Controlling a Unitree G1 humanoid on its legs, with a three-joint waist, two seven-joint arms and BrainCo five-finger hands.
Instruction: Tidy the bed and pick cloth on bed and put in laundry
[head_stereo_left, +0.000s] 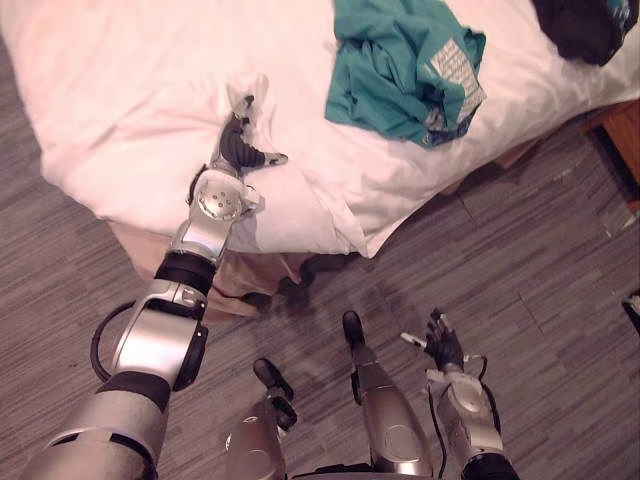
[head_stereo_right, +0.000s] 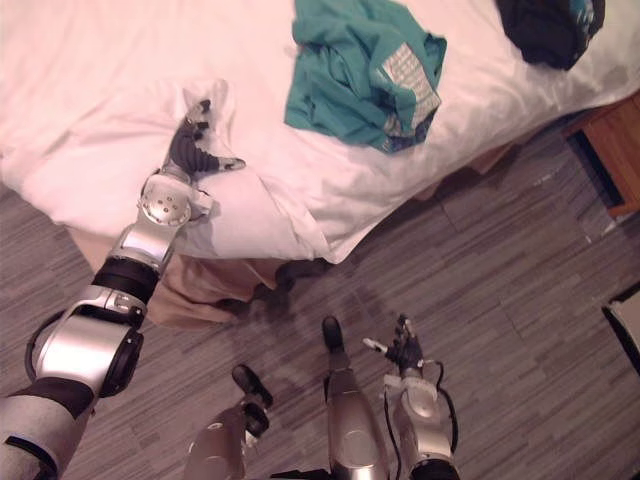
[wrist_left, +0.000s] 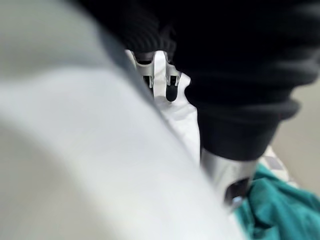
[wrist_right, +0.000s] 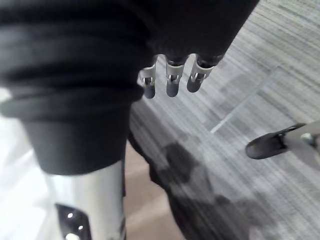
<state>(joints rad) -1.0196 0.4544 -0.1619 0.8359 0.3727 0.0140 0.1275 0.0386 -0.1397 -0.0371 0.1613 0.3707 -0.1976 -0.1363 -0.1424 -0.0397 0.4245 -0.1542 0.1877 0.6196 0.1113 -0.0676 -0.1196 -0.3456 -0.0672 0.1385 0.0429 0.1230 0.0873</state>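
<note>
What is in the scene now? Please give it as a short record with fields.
white duvet: covers the bed, rumpled at the near corner
left hand: on the duvet by that rumpled corner; grip unclear
right hand: low over the grey floor, open, holding nothing
teal garment: crumpled on the duvet, apart from both hands
dark garment: bunched on the duvet, beyond the teal garment, to its right

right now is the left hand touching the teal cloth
Apart. Left eye view: the left hand is on the white duvet, with bare duvet between it and the teal cloth.
</note>
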